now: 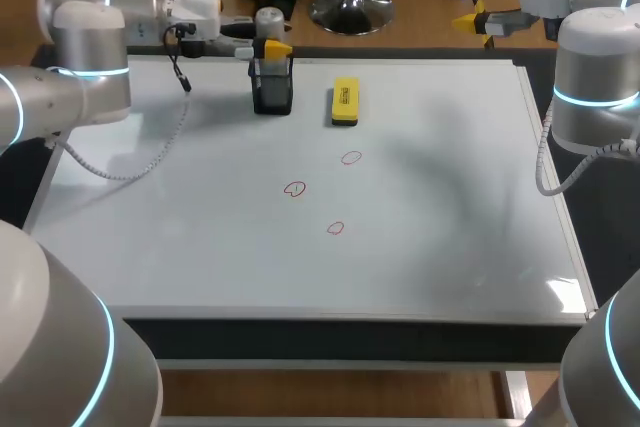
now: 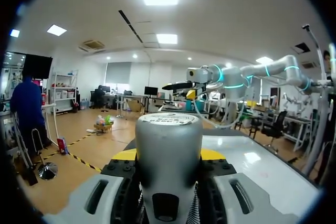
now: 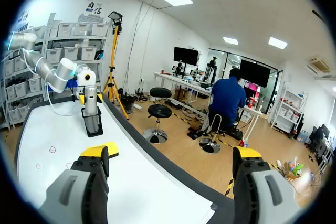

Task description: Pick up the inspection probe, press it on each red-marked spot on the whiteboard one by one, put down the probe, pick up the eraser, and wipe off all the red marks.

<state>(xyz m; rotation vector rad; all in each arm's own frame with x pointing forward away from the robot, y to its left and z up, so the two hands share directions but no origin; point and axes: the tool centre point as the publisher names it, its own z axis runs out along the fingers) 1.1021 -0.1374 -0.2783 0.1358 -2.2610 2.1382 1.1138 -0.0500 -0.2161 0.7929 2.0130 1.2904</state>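
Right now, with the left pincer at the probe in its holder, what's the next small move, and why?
Probably lift the inspection probe straight up: the left pincer appears closed on it, yet its lower end sits in the black holder, and three red marks await pressing.

Head cam high behind, down on whole whiteboard (image 1: 440, 237); L wrist cam level, tight on probe (image 2: 168, 145), faces right arm (image 2: 252, 74); R wrist cam back across same whiteboard.

Open whiteboard (image 1: 420, 237) around the red marks (image 1: 294, 189); holder (image 1: 272, 92) and eraser (image 1: 345, 102) near far edge.
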